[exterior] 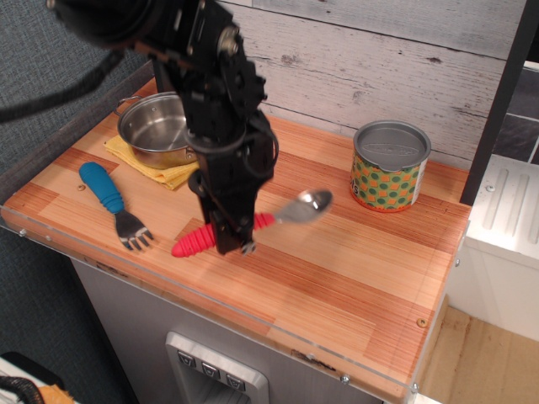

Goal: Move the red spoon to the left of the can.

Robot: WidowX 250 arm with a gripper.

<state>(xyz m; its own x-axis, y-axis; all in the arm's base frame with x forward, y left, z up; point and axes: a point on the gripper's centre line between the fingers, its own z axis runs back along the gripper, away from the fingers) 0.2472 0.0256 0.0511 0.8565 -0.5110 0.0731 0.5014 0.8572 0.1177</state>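
Note:
The red spoon [195, 241] has a ribbed red handle and a shiny metal bowl [309, 203]. It is tilted, bowl end raised toward the can, held above the wooden counter. My gripper [236, 240] is shut on the middle of the spoon's handle, and part of the handle is hidden behind the fingers. The can [390, 165], orange and yellow with green dots and a grey metal top, stands at the back right of the counter, to the right of the spoon's bowl and apart from it.
A steel pot with handles [160, 130] sits on a yellow cloth [160, 171] at the back left. A blue-handled fork [114, 204] lies at the front left. A grey plank wall runs behind the counter. The counter's front edge [253, 324] is near the gripper.

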